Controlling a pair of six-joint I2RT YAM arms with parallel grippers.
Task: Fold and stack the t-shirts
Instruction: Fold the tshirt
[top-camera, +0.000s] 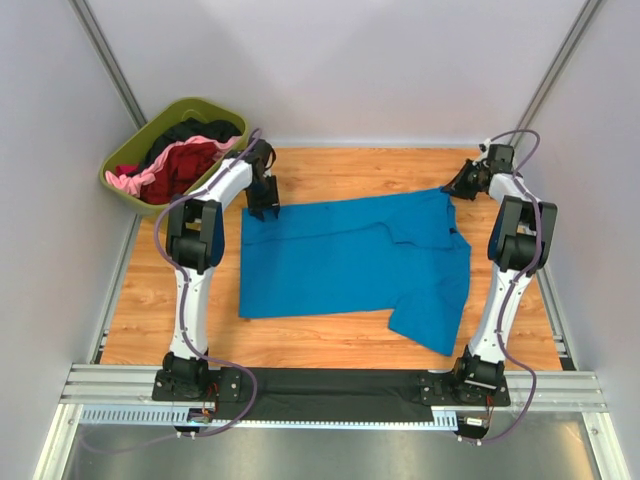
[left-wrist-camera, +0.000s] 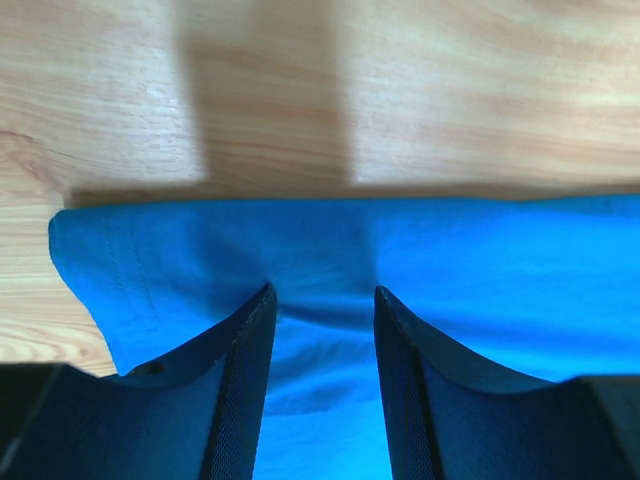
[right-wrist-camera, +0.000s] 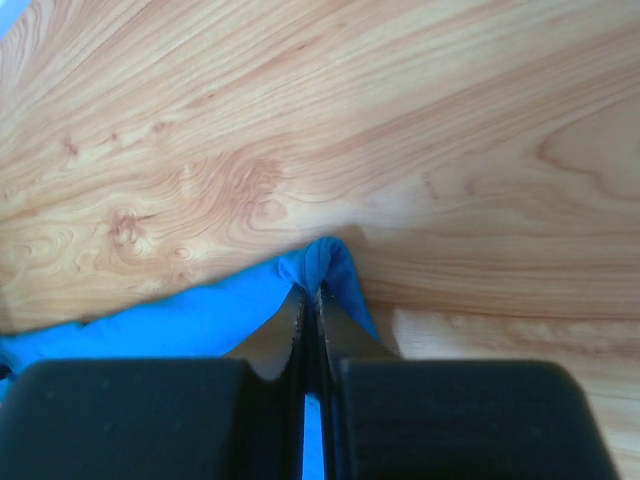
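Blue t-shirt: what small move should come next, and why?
Probably close the left gripper on the cloth. Its jaws stand open over the far-left corner of the blue t-shirt, while the right gripper is shut on a pinch of cloth at the far-right corner. With both corners held, that edge could be lifted to fold.

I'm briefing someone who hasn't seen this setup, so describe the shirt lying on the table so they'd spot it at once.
On the wooden table, spread flat across its middle, lies the blue t-shirt. The other shirts, dark red, pink and black, sit heaped in the olive-green tub by the far left corner, so this is the only blue one and the only one laid out.
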